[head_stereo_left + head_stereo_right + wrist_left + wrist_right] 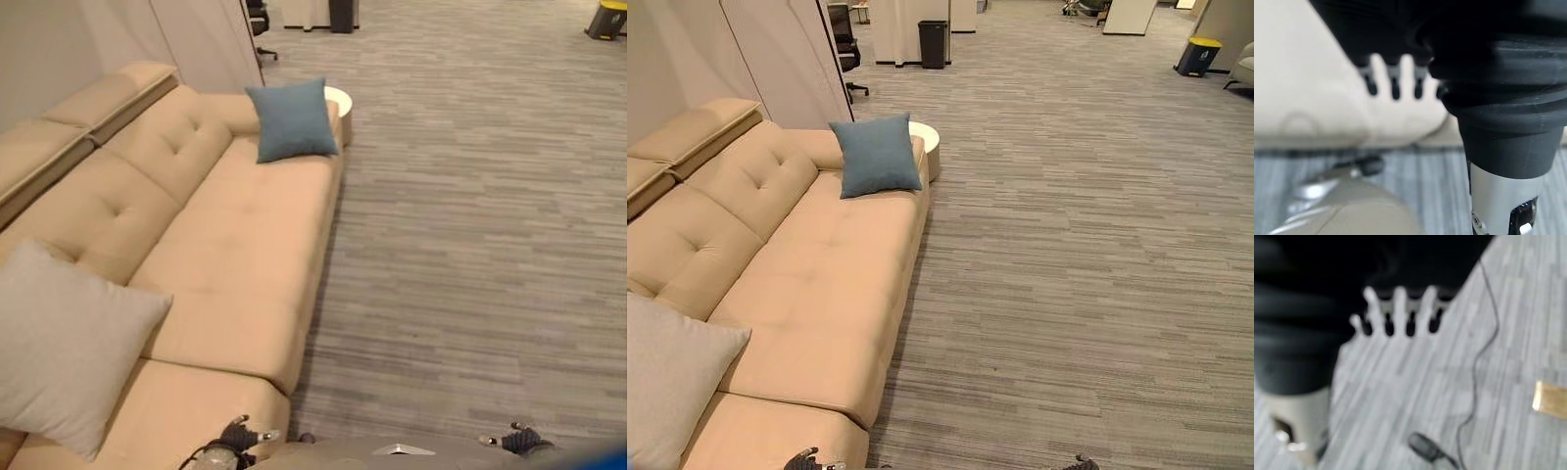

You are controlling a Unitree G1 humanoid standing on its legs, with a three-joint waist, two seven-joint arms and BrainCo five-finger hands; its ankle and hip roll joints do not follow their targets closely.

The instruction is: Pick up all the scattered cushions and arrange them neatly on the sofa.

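Observation:
A beige sofa [245,245] runs along the left. A blue cushion [291,119] stands upright at its far end, leaning on the armrest. A light grey cushion [59,343] leans against the backrest at the near end. My left hand [238,436] hangs low by the sofa's near front corner, and its fingers [1393,81] are straight with nothing in them. My right hand [519,441] hangs over the carpet to the right. Its fingers [1400,308] are also straight and hold nothing.
A round white side table [926,137] stands behind the blue cushion. Grey partition panels [774,59], an office chair [844,49] and a black bin [933,44] are at the back. Striped grey carpet [1068,245] stretches to the right. A small tan object [1550,399] lies on the floor.

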